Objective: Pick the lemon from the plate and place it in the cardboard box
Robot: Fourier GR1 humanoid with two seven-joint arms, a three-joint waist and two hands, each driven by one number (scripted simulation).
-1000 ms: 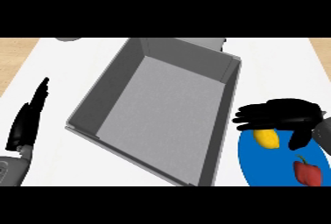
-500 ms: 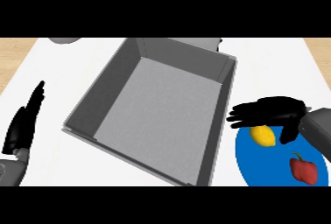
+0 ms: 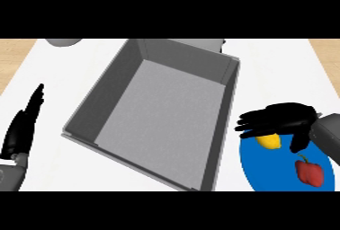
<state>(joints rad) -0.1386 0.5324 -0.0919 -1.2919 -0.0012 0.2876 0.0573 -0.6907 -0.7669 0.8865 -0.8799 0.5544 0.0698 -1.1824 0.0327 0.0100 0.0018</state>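
My right hand (image 3: 282, 119) comes in from the right edge on its grey forearm (image 3: 328, 137), palm down, fingers spread and pointing left, thumb hanging downward. My left hand (image 3: 23, 126) rests at the left edge, open, fingers straight and pointing up, its grey wrist (image 3: 10, 173) at the lower left corner.

The right robot hand (image 3: 282, 121) covers the lemon's (image 3: 269, 141) top, so contact between them cannot be told. The blue plate (image 3: 266, 170) runs off the bottom edge. A grey object (image 3: 63, 42) is cut off above.
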